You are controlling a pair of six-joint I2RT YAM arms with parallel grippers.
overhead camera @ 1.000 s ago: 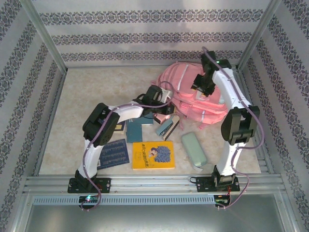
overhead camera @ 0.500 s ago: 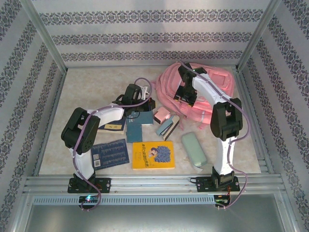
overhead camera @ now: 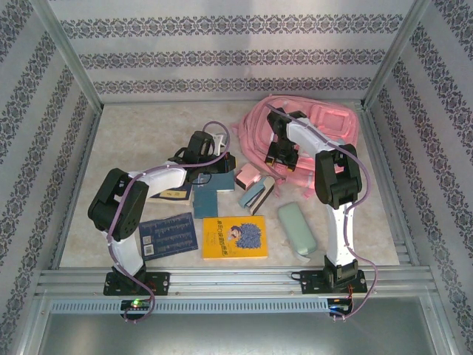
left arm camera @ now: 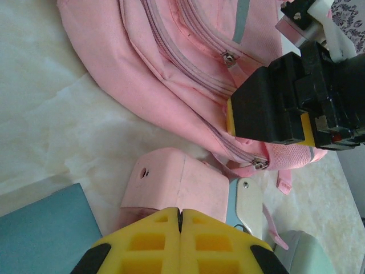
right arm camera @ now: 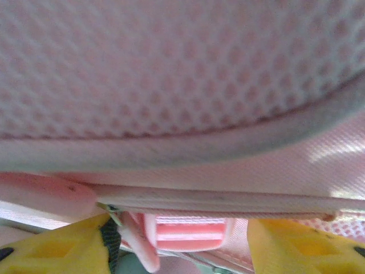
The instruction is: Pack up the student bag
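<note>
Since a second ago, your right gripper (right arm camera: 179, 237) has swung left and low onto the large pink fabric backpack (overhead camera: 329, 122), fingers apart. Your left gripper (left arm camera: 179, 222), closed and empty, has drawn back leftward. The backpack lies far right, rumpled, straps loose.

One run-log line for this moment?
left gripper shut, empty, by pink box | right gripper open, at backpack | yellow book on table

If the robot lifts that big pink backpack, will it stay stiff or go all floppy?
Probably floppy: the big pink fabric backpack lies slumped and creased on the table. Its soft mesh padding would likely sag. Rolling seems unlikely.
</note>
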